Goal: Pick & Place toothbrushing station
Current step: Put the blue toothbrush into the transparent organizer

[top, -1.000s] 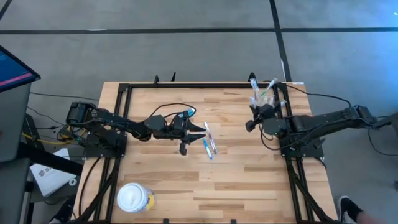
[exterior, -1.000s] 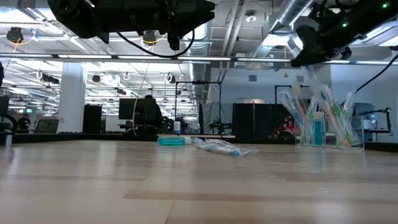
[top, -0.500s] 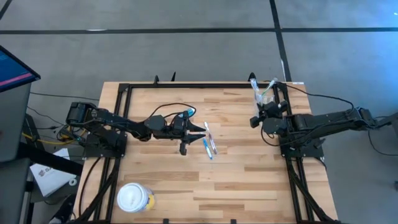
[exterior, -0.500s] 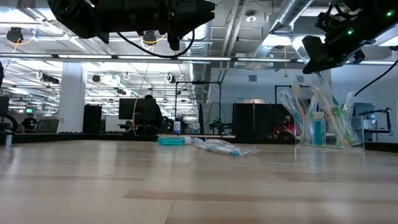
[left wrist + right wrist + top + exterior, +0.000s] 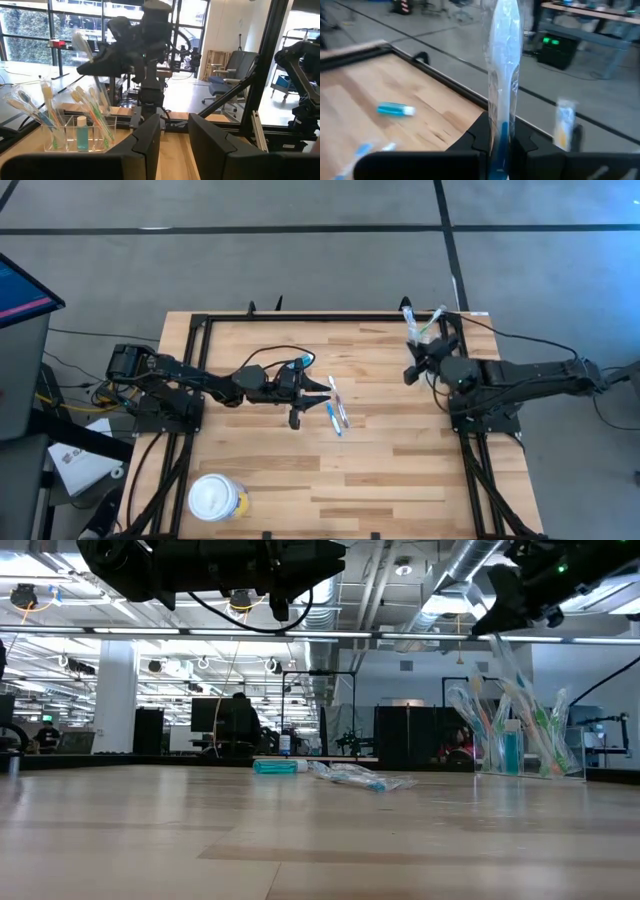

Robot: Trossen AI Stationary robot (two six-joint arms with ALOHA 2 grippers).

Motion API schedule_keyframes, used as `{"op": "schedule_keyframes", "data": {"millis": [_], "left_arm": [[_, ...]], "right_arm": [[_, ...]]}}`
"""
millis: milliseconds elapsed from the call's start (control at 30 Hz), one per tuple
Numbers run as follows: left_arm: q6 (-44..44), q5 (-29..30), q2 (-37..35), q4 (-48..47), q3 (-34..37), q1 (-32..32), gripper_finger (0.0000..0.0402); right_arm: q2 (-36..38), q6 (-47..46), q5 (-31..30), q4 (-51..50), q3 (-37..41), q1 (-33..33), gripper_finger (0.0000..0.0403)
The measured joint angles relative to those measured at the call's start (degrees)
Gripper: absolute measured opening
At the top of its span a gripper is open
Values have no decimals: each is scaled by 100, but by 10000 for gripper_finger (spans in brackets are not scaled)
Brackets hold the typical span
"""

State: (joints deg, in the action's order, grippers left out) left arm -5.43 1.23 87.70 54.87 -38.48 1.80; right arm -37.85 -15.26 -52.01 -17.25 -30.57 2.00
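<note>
Loose toothbrushes (image 5: pixel 337 412) mid-surface (image 5: pixel 400 470), tube (image 5: pixel 303 363) just behind-left of them, tumbler (image 5: pixel 425 333) far right, tub (image 5: pixel 217 500) front-left.

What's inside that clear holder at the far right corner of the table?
The clear holder contains several toothbrushes standing tilted and a small blue tube with a white cap. Its bottom is hard to make out through the overlapping brushes.

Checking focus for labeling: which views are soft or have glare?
Right wrist view: wrapped toothbrush in the right hand is blurred, its wrapper glinting. Low view: near tabletop is soft, with ceiling-light sheen. Left wrist view: bright windows behind, clear tumbler sharp.
</note>
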Motion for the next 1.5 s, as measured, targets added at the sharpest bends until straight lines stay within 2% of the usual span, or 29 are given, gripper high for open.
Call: {"op": "schedule_keyframes", "data": {"millis": [67,267,467,733,967,1267,1500], "left_arm": [[2,0,0,0,0,0,97],[2,0,0,0,0,0,97],[2,1,0,0,0,4,97],[3,2,0,-2,0,4,97],[4,2,0,-2,0,4,97],[4,2,0,-6,0,4,97],[4,2,0,-7,0,4,97]], "right_arm": [[65,157,377,124,0,-207,21],[106,199,880,119,106,-846,21],[530,264,1415,891,984,-1473,21],[1101,305,1616,688,1239,-1851,21],[1508,158,1509,-162,1244,-2032,21],[1532,-125,1454,-238,1276,-2054,21],[1532,-434,1451,-46,1680,-2053,21]]}}
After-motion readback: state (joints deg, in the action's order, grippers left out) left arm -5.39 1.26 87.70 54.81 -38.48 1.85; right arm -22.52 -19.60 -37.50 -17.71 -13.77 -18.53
